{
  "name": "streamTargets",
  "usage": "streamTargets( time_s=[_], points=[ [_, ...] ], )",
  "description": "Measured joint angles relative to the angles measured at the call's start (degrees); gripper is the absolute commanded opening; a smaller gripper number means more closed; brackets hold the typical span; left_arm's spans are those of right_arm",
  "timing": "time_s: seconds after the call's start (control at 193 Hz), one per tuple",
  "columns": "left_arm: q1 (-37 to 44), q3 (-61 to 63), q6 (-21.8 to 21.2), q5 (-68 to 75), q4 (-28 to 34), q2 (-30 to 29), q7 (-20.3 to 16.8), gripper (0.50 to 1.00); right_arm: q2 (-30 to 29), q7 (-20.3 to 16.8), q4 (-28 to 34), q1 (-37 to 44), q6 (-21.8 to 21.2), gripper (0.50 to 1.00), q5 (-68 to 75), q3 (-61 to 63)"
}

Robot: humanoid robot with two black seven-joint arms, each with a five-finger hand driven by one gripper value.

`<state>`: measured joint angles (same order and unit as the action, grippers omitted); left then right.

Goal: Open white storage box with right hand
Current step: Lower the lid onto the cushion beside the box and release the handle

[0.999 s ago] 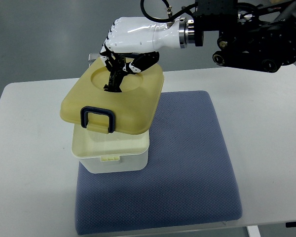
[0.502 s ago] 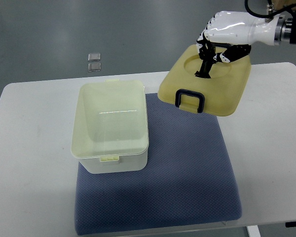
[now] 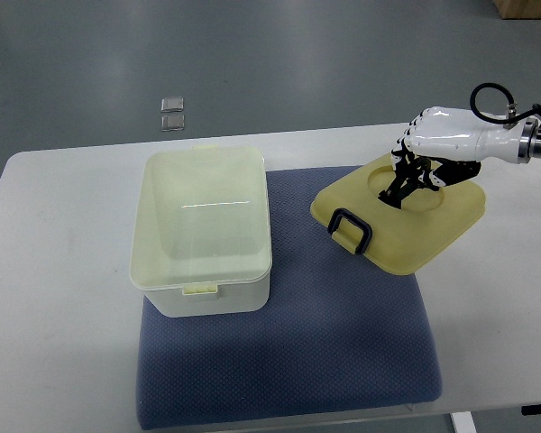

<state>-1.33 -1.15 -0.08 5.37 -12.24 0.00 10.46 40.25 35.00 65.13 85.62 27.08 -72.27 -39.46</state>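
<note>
- Across most of the picture spreads a white table (image 3: pixel 54 298), its near edge cut off by the frame.
- On the table's middle, reaching toward its near edge, lies a blue-grey mat (image 3: pixel 343 361).
- At the mat's left edge stands the white storage box (image 3: pixel 205 234), open and upright, with its far end over bare table.
- Over the mat's far right corner rests the yellowish lid (image 3: pixel 406 230), tilted, dark handle (image 3: pixel 351 230) facing the mat's centre.
- From the table's right edge comes the right hand (image 3: pixel 433 149), its dark fingers (image 3: pixel 406 185) curled into the lid's round recess, gripping the lid.
</note>
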Motion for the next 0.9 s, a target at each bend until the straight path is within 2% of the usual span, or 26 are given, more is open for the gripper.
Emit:
streamTargets(
  time_s=[0.476, 0.901],
  points=[
    [0.01, -0.22, 0.00, 0.00, 0.03, 0.00, 0.00, 1.000, -3.27, 0.00, 1.93, -4.02, 3.35, 0.500, 1.15, 0.90],
    [0.01, -0.29, 0.00, 0.00, 0.00, 0.00, 0.00, 1.000, -5.56, 0.00, 4.45, -5.28, 3.60, 0.500, 4.42, 2.62]
  ],
)
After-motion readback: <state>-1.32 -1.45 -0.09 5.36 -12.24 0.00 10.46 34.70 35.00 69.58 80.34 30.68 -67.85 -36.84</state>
